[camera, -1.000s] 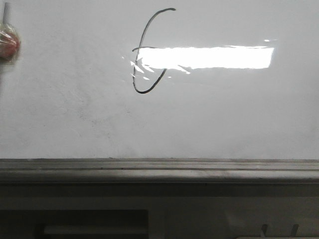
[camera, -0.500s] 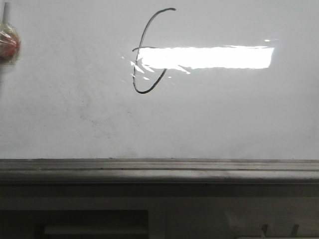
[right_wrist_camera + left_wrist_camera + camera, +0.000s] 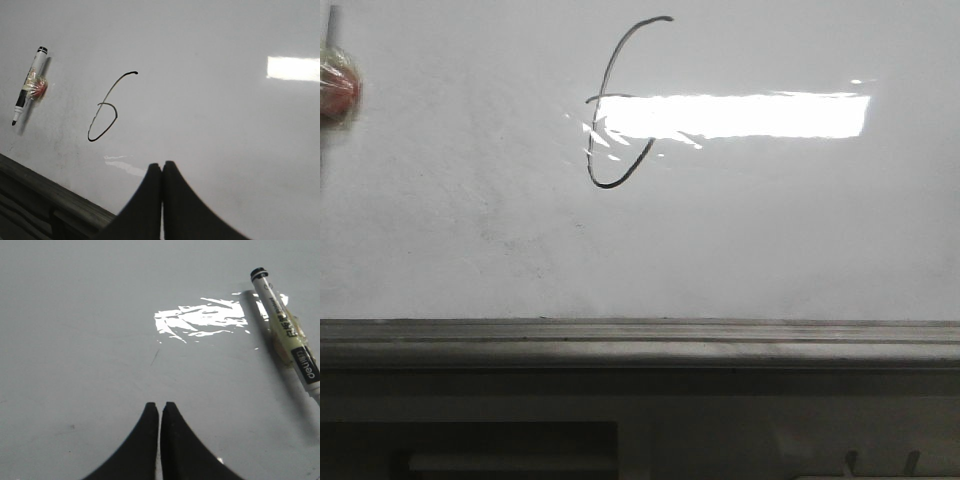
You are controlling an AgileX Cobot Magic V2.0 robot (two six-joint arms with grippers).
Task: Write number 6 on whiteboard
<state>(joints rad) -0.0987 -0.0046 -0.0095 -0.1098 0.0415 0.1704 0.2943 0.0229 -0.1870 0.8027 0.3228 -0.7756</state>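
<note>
Glossy whiteboard [image 3: 225,125] bearing the number 6 [image 3: 102,112] looks rigid, slick; both grippers [image 3: 161,167] pressed together, empty, with the marker [image 3: 285,330] on the board left of the digit.

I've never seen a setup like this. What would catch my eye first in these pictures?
Probably the number 6, a thin black line high on the whiteboard, with a bright glare patch cutting across its loop. Next, a marker stuck to the board left of the digit. Neither black pincer, left or right, holds anything.
</note>
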